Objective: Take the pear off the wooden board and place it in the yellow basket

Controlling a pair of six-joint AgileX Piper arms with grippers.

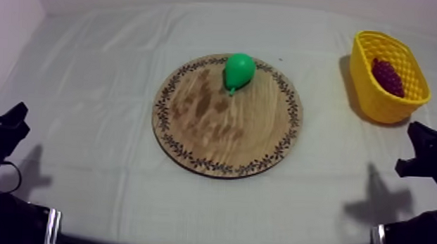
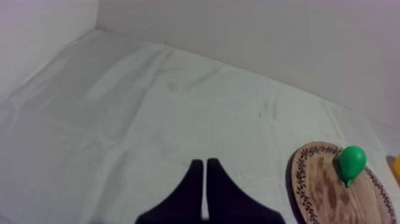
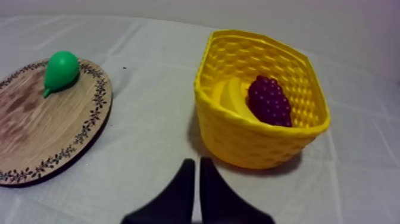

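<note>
A grey-white cloth (image 1: 87, 125) covers the table, and the round wooden board (image 1: 213, 141) lies flat at its middle. The yellow basket (image 1: 377, 102) stands well off to the board's right, toward the far side. Both arms sit low at the near edge, one on each side of the board and well apart from it. The left gripper (image 2: 205, 164) points over bare cloth left of the board, its fingers pressed together on nothing. The right gripper (image 3: 194, 162) faces the basket, likewise closed and empty. The pear (image 1: 238, 71) lies on the board near its far rim. A bunch of grapes (image 3: 269, 100) and a banana (image 3: 229, 95) rest in the basket.
</note>
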